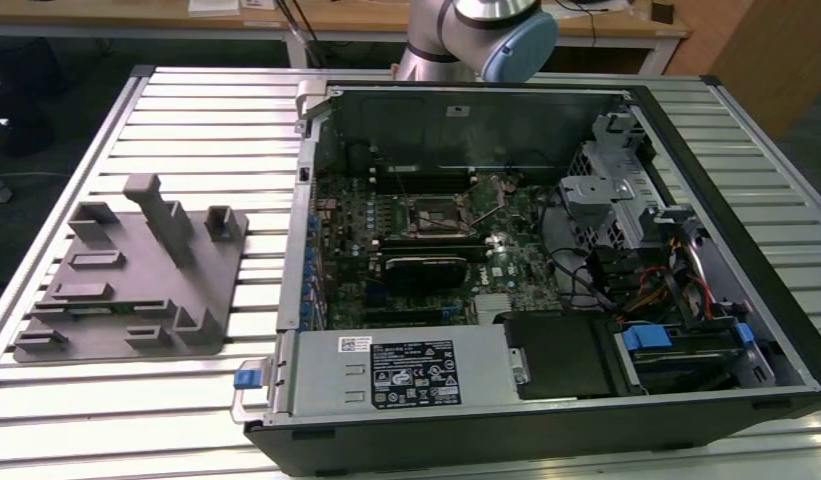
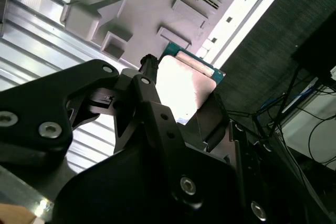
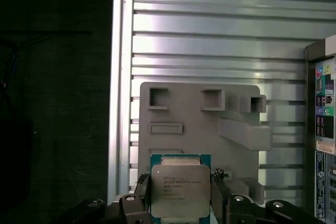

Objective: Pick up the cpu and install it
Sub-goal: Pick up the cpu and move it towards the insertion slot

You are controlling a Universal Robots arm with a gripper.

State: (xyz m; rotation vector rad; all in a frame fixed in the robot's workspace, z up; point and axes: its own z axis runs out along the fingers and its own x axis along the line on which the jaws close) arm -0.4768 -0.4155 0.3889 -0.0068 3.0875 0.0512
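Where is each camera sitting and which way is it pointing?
Exterior view: raised, looking down on the open computer case and grey fixture; the arm shows at the far edge.
First wrist view: on the arm, looking past the gripper, shut on the cpu, to the fixture.
Second wrist view: on the arm, looking along the gripper's black body at the cpu.
Shared: all three show the fixture.

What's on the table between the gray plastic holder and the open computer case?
Nothing: in the exterior view, just bare table slats separate the gray holder from the computer case.
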